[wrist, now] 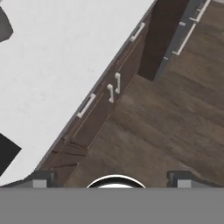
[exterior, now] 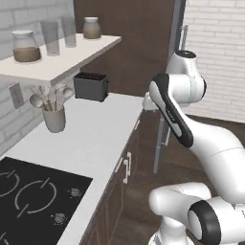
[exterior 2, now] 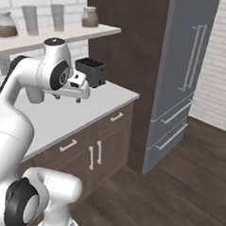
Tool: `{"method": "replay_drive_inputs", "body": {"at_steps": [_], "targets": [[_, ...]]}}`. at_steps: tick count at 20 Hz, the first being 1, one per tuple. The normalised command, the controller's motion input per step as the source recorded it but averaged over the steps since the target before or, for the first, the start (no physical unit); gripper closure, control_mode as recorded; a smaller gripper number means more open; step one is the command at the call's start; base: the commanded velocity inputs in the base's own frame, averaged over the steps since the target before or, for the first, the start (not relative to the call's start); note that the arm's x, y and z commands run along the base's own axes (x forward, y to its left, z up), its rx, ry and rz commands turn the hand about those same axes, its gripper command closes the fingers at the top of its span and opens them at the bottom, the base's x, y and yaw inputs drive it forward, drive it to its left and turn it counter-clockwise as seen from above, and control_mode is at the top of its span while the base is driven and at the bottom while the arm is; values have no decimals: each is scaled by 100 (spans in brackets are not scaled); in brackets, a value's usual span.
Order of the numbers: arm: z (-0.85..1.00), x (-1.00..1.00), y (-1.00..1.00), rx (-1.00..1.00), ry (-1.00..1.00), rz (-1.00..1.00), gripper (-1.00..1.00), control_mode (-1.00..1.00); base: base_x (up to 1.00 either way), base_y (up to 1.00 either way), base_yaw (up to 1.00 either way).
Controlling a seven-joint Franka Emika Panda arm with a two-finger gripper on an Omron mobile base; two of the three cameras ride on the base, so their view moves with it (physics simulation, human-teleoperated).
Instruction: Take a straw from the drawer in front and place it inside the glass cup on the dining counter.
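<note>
white worktop (exterior: 91,139), closed drawers below; hand (exterior 2: 67,98) above its edge, fingers spread, holding nothing.

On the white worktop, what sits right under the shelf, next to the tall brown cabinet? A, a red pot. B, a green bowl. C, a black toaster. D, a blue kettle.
C: a black toaster stands on the white worktop beneath the shelf.
</note>
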Motion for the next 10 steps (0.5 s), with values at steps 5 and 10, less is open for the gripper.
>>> {"method": "replay_drive_inputs", "body": {"at_steps": [5,10], "targets": [[0,0,0,0,0,0,-100,100,-5,63,-42],[0,0,0,0,0,0,-100,100,-42,57,-35]]}}
